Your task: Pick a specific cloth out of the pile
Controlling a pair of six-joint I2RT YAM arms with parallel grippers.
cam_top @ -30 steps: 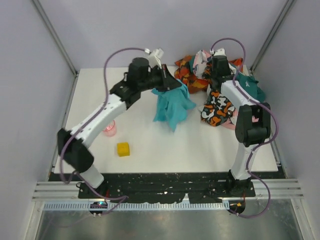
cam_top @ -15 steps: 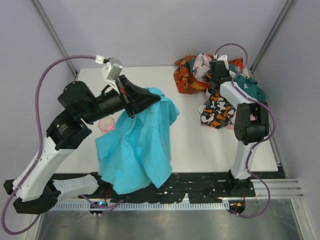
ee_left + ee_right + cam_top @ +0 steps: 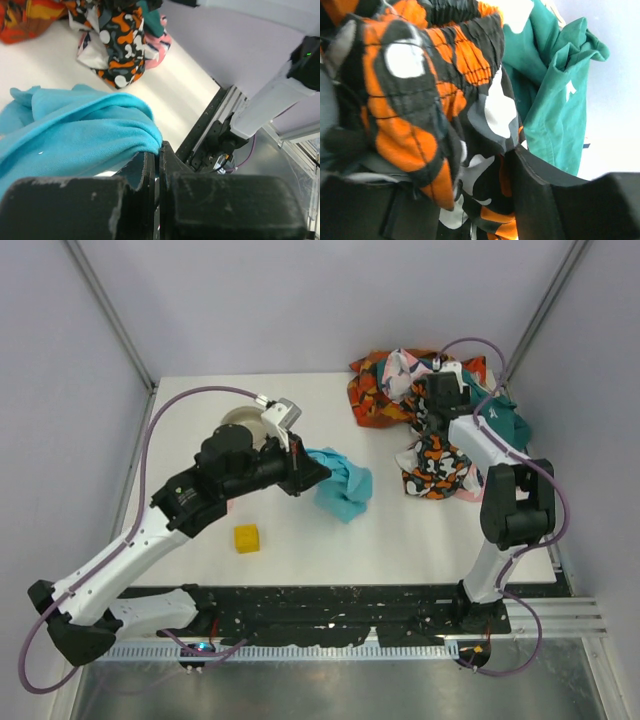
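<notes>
Clenching the left pincer point(image 3: 159, 149) on the turquoise cloth point(image 3: 342, 486), bunched mid-frame on the desk point(image 3: 400, 540), clear of the pile point(image 3: 385, 390) at upper right. Resting the right pincer point(image 3: 436, 430), spread wide, in that pile.

The cloth point(image 3: 342, 485) at centre was plain turquoise. The pile point(image 3: 385, 390), upper right, showed orange-and-black print, orange-white blotches on black, and dark teal. The block point(image 3: 247, 538), lower left, was yellow.

The pile point(image 3: 420, 95) swallows the fingertips of the right end effector point(image 3: 460, 210).
</notes>
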